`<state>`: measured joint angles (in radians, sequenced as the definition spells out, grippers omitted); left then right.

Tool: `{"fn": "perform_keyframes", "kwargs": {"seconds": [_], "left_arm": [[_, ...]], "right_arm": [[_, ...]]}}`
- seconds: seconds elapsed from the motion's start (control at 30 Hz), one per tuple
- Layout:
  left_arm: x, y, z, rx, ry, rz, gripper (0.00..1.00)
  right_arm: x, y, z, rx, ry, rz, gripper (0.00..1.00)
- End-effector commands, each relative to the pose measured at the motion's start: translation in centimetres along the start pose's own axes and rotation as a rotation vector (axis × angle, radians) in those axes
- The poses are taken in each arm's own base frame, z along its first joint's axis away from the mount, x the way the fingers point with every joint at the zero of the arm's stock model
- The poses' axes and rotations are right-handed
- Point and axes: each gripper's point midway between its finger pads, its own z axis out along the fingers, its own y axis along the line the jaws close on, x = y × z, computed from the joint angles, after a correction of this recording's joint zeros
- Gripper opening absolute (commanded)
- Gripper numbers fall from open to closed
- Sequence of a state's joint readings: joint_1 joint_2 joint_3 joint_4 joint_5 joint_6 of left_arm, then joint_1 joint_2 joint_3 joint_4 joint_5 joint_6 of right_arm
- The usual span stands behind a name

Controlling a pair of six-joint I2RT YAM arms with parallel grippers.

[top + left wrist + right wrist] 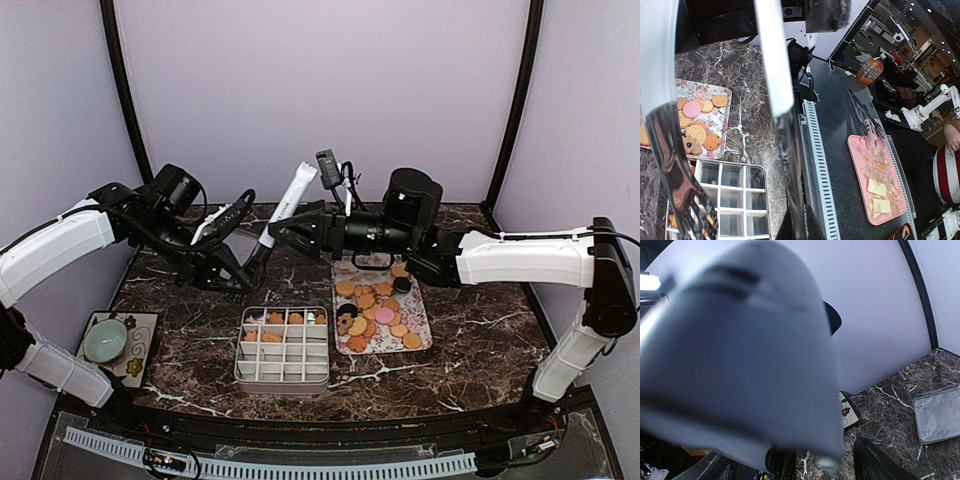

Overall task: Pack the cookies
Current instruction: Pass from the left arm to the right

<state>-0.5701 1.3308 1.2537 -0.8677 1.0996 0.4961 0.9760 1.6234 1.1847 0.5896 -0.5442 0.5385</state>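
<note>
The cookies (372, 305), mostly round and golden with a pink and a black one, lie on the flower-patterned tray (425, 335). A few more sit in the back row of the divided box (283, 345). Metal tongs (292, 195) with a white handle hang slanted above the table behind the box. My left gripper (255, 258) is shut on their lower end; in the left wrist view (802, 220) one tong arm (772, 75) runs up from it and the slotted tip (682, 200) hangs over the box (732, 192). My right gripper (287, 226) straddles the tongs; they blur the right wrist view (750, 355).
A green bowl on a patterned coaster (105, 340) stands at the near left. A clear flat piece (937, 412) lies on the marble behind the divided box. A slotted grey rail (815, 165) runs along the table's near edge, with a pink tray (880, 170) beyond it.
</note>
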Motion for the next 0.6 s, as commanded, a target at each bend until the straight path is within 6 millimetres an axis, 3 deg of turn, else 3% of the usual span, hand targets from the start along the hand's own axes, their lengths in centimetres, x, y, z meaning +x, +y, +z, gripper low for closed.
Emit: {"fn": "perform_keyframes", "kwargs": {"seconds": [0.0, 0.27, 0.57], "left_arm": [[0.8, -0.3, -0.1, -0.007, 0.018, 0.039, 0.0], [2.1, 0.2, 0.0, -0.039, 0.056, 0.057, 0.0], [1.9, 0.3, -0.1, -0.044, 0.062, 0.07, 0.0]], "right_arm": [[-1.9, 0.4, 0.3, -0.036, -0.029, 0.003, 0.76], [-2.3, -0.1, 0.1, -0.064, 0.018, 0.022, 0.65], [0.6, -0.3, 0.9, -0.11, 0.16, 0.074, 0.6]]}}
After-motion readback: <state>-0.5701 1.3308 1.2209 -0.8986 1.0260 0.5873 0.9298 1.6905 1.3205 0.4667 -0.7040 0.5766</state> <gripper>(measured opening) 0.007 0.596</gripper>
